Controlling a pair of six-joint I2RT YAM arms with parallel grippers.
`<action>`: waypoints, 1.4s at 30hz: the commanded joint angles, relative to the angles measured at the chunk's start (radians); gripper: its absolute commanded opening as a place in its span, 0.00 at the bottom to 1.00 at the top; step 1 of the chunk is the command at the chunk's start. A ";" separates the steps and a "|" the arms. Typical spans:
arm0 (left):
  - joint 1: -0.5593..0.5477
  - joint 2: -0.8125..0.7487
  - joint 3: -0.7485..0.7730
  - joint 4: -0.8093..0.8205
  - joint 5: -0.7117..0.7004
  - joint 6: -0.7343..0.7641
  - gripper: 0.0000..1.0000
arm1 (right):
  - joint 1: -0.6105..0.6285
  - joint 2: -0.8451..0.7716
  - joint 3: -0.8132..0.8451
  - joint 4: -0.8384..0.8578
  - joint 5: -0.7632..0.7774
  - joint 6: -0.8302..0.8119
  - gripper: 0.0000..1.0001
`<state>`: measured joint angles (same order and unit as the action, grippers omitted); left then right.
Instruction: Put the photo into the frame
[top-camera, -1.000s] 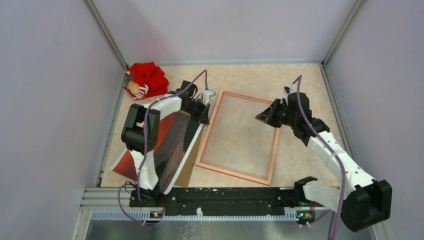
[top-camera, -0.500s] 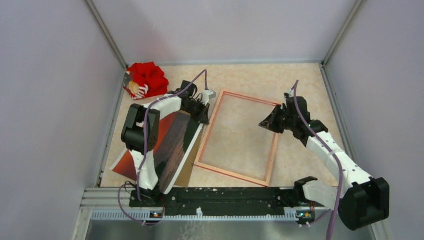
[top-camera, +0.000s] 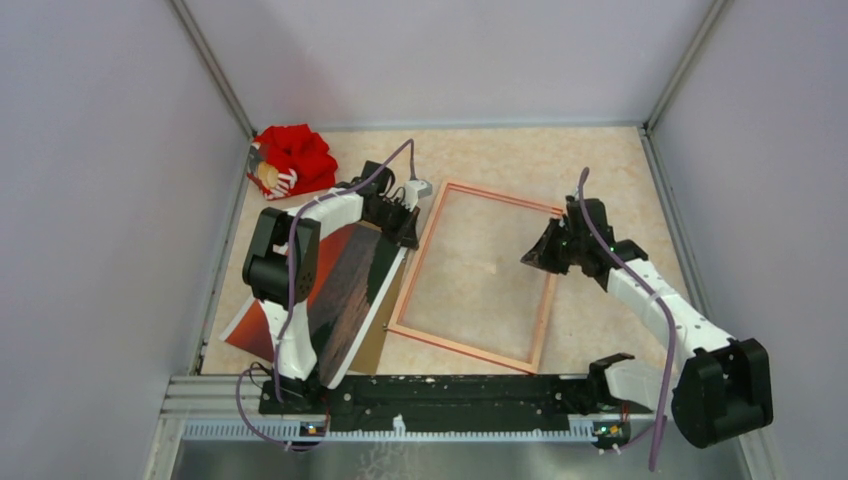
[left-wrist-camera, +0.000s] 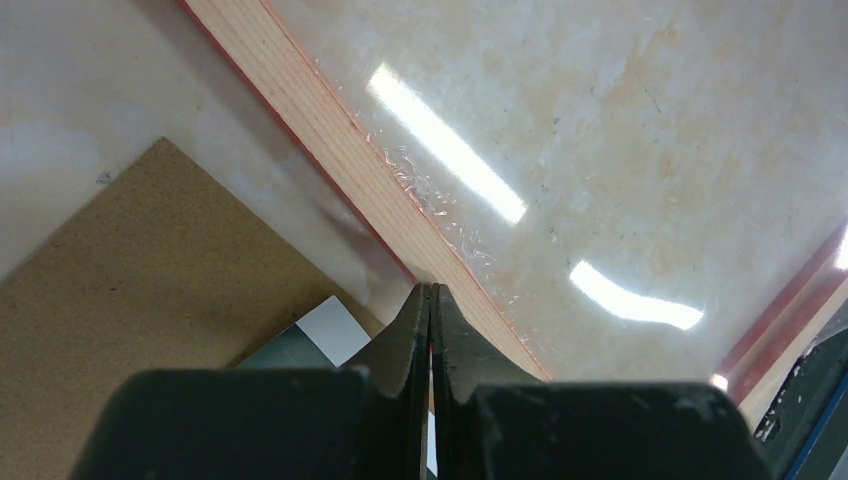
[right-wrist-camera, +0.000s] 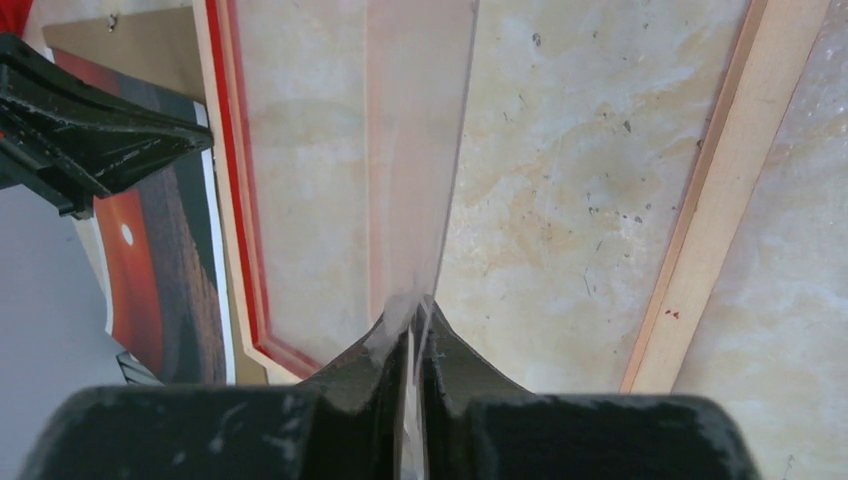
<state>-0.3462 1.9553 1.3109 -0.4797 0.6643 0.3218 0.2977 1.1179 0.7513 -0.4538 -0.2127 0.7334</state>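
The frame (top-camera: 412, 270) lies in the middle of the table with its pale wood back up. Its wood side (left-wrist-camera: 340, 150) shows in the left wrist view, and its red inner rim shows in the right wrist view (right-wrist-camera: 240, 200). The photo (top-camera: 345, 290), a red-orange sunset with dark bands, slants up left of the frame. My left gripper (top-camera: 408, 235) is shut above the photo's edge near a white-bordered corner (left-wrist-camera: 325, 328), its tips (left-wrist-camera: 431, 288) beside the frame's left side. My right gripper (top-camera: 527, 258) is shut on a clear sheet (right-wrist-camera: 415, 150) standing tilted over the frame's opening.
A brown hardboard backing panel (top-camera: 375, 345) lies under the photo, left of the frame. A red fabric bundle (top-camera: 292, 158) sits in the back left corner. Grey walls close in both sides and the back. A metal rail (top-camera: 450, 395) runs along the near edge.
My right gripper has come nearer and a little to the right with the clear sheet. The frame has shifted slightly. The left arm and the photo have stayed put.
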 joint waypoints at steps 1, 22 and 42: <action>-0.021 -0.003 0.014 -0.004 0.031 0.018 0.04 | 0.004 0.034 -0.021 0.032 -0.054 -0.007 0.11; -0.021 -0.001 0.005 -0.003 0.025 0.019 0.03 | -0.017 0.083 -0.015 -0.020 0.016 -0.121 0.75; -0.021 0.000 0.009 -0.012 0.020 0.021 0.02 | -0.038 0.078 -0.003 -0.066 0.074 -0.166 0.87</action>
<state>-0.3538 1.9553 1.3109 -0.4789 0.6655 0.3244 0.2703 1.2057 0.7181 -0.5205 -0.1566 0.5892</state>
